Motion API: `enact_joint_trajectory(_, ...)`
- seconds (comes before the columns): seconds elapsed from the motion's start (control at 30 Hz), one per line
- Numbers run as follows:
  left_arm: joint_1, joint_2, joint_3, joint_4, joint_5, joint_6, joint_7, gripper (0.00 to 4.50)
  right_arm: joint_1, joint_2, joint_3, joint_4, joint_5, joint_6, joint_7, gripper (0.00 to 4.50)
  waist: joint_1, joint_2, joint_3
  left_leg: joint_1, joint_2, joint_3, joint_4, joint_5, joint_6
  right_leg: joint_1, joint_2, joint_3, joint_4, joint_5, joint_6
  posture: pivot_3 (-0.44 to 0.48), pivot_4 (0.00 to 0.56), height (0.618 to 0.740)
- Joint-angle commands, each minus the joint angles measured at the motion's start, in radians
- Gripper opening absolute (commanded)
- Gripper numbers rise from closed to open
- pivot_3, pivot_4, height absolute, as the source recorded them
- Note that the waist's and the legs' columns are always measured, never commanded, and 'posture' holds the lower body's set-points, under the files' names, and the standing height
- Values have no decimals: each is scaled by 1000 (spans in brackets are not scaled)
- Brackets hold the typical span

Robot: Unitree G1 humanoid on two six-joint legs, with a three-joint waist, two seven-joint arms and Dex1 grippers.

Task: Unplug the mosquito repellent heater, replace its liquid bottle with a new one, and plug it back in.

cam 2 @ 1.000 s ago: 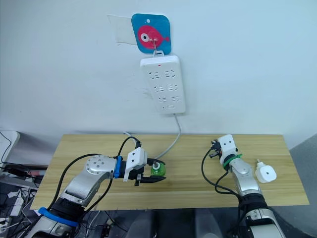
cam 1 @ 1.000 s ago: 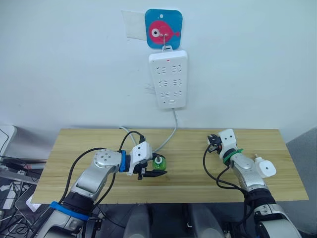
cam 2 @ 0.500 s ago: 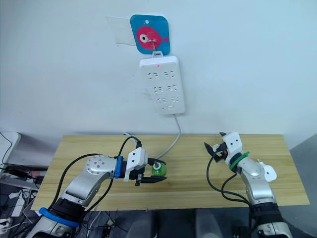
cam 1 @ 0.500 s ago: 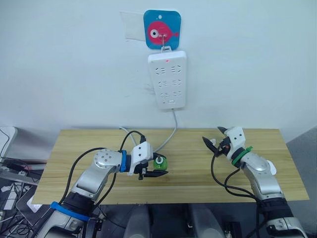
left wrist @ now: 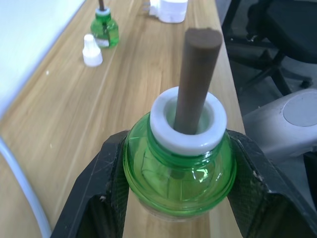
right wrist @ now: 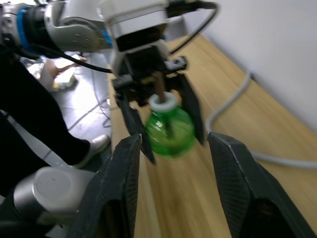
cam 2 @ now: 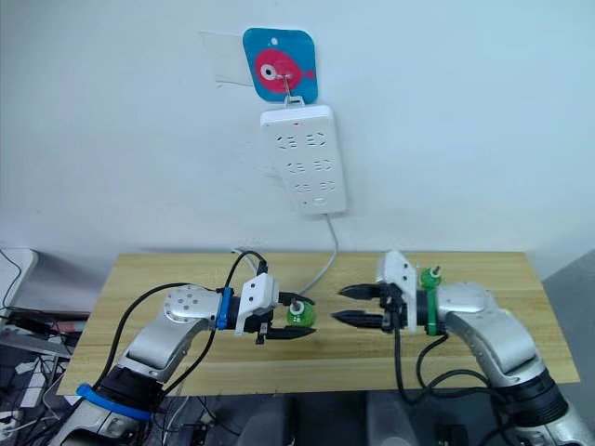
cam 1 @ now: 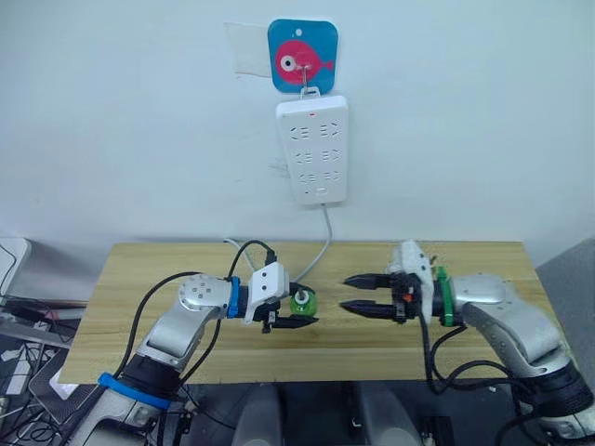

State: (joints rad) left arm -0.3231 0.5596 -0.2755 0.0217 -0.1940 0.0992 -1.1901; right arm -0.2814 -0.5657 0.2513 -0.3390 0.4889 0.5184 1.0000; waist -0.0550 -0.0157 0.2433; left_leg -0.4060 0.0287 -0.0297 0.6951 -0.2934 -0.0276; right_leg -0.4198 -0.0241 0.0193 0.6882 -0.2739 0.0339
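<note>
Nearest, above the middle of the wooden table (cam 1: 139, 269), a small green bottle (left wrist: 178, 168) is held upright in the left gripper (cam 1: 296, 308), its two black fingers (left wrist: 106, 193) pressed against the bottle's belly from either side. A white collar and a bare brown wick are seen at its neck, so it is judged to be the new one with its cap taken off. Just to its right, the right gripper (cam 1: 345, 293) is held level with its fingers spread wide and pointed at the bottle, a gap being left between them.

Farther off, toward the right of the table, the capless liquid bottle (left wrist: 104, 27) is seen standing with a loose white cap (left wrist: 92, 49) just beside it, and the mosquito repellent heater (left wrist: 171, 10) lies beyond them, unplugged. On the far wall hangs the power strip (cam 1: 311, 149), its cable (cam 1: 321, 246) trailing down to the table.

A handover appears to be in hand. The wick could be struck or bent if the spread fingers are brought in too high. The bottle could be dropped and liquid spilled if the left grip is loosened before the right one is closed. The round, smooth belly could also be squeezed out sideways by an off-centre pinch.
</note>
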Motion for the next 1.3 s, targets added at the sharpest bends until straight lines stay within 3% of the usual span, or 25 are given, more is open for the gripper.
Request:
enact_joint_trajectory(0.03, -7, -6, -2, -40, -11, -5, -6, 2250, -23, 48, 33, 9, -30, -27, -19, 2150, 0, 0, 0, 0, 0, 0, 0, 0, 0, 0, 0, 0, 0, 0, 0, -74, 189, 740)
enact_joint_trajectory(0.7, -31, -27, 7, -63, -33, 46, -2, 2250, -61, 200, 105, 144, -141, -120, -31, 2150, 4, 0, 0, 0, 0, -5, 0, 0, 0, 0, 0, 0, 0, 0, 0, -54, 210, 740)
enact_joint_trajectory(0.87, -30, -28, 14, -83, -49, 69, -3, 2250, -62, 219, 87, 172, -141, -130, -36, 865, 4, 0, 0, 0, 0, -6, 0, 0, 0, 0, 0, -1, 0, 0, 0, -49, 214, 740)
enact_joint_trajectory(1.23, -22, -44, 43, -108, -101, 114, 5, 2250, -69, 229, 19, 177, -101, -110, -56, 863, 5, 0, 0, 0, 0, -6, 0, 0, 0, 0, 0, -1, 0, 0, 0, -48, 215, 740)
enact_joint_trajectory(1.3, -19, -51, 63, -113, -128, 132, 7, 2977, -71, 228, -21, 157, -58, -58, -78, 863, 5, 0, 0, 0, 0, -6, 0, 0, 0, 0, 0, -1, 0, 0, 0, -48, 215, 740)
